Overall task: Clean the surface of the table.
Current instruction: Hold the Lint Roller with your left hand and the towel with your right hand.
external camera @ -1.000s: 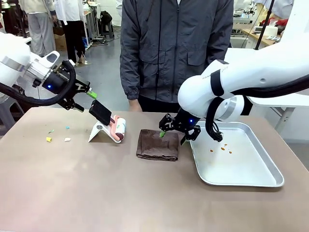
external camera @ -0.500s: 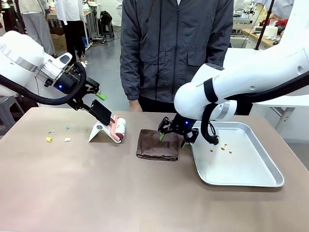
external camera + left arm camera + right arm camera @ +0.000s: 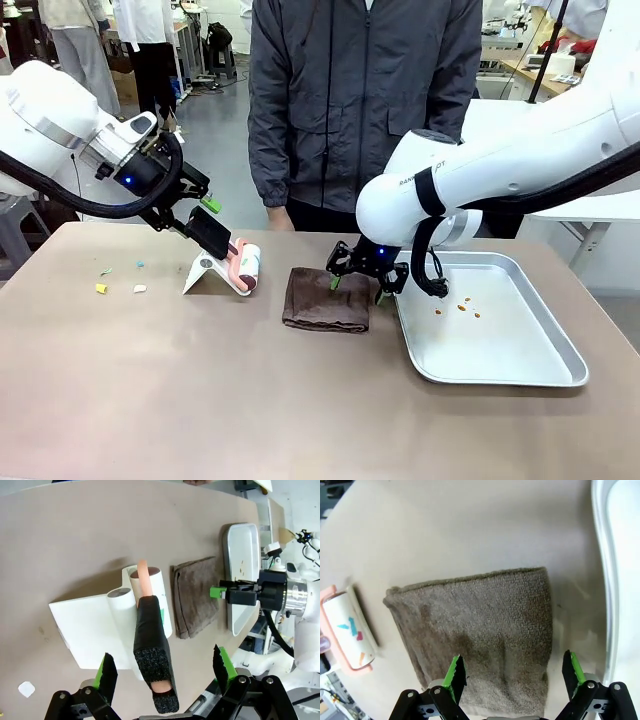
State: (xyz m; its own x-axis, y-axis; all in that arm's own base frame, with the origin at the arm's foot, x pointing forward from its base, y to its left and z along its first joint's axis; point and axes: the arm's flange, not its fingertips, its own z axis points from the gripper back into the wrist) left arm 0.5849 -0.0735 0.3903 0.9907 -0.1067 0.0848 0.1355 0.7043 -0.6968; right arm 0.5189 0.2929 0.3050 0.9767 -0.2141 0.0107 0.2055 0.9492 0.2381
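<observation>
The brownish table [image 3: 200, 400] carries a folded brown cloth [image 3: 320, 300] near its middle. My right gripper [image 3: 358, 288] hovers open just above the cloth's right edge, beside the tray; in the right wrist view the cloth [image 3: 480, 620] lies under the open gripper [image 3: 513, 670]. Left of the cloth, a lint roller [image 3: 245, 268] rests on a white stand [image 3: 205, 272], its black handle [image 3: 208, 232] pointing up and left. My left gripper [image 3: 205, 215] is at that handle's end. In the left wrist view the gripper [image 3: 165, 670] is open, its fingers on either side of the handle [image 3: 152, 640] without gripping it.
A metal tray [image 3: 520, 370] with a few brown crumbs [image 3: 460, 308] sits at the right. Small paper scraps [image 3: 101, 289] lie at the table's far left. A person in a dark jacket [image 3: 365, 100] stands at the far edge.
My left gripper has moved right and down to the roller's handle. My right gripper has stayed above the cloth's right side.
</observation>
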